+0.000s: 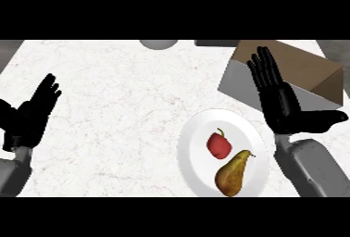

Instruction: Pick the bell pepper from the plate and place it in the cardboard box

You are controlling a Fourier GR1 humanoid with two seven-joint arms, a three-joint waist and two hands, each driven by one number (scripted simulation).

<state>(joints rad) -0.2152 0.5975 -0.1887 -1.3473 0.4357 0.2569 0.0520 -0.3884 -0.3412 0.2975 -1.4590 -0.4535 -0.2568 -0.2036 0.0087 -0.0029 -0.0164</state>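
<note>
White, faintly veined counter (109, 92) fills my view from the head camera. My right hand (284, 111) hangs over it with its fingers (268, 71) straight and close together and the thumb stuck out to the side; they hold nothing. I read that as a pre-grasp pose, since an open hand can come down on the target without knocking it.

The bell pepper (219, 145) lies untouched on the white plate (198, 134), below the roots of those fingers and off to their left, near the palm but apart from it. A pear (232, 176) sits on the pepper's far side from the fingers, close beside it. I judge the grasp must therefore curl round the pepper alone.

The cardboard box (311, 65) stands open under and just past the fingertips, its grey side wall facing the plate. With the box that near, the carry should be short.

My left hand (31, 118) rests open at the view's left edge, fingers up and slightly spread, well apart from everything and out of the way, I take it. The pick has not yet begun.
</note>
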